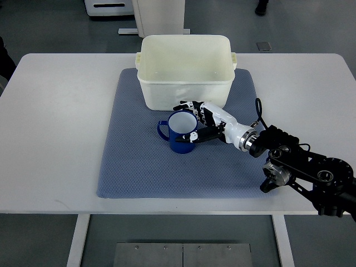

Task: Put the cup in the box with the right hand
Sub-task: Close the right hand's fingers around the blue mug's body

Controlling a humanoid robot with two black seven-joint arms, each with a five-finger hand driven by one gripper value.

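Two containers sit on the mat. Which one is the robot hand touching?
The blue cup: the right robot hand wraps around it. The white box behind stands apart, untouched.

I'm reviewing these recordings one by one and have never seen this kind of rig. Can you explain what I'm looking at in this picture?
There is one camera, looking steeply down from the robot's own side of a white table. The black arm entering from the right edge belongs to a two-armed humanoid robot; it ends in the right hand, white and black, with fingers rather than a clamp. On the table lies a blue-grey mat. On the mat stand a cream plastic box, open on top, and just in front of it a blue cup, upright, handle pointing left. The fingers are wrapped around the cup's right side, and the cup appears to rest on the mat. The left arm is out of view.
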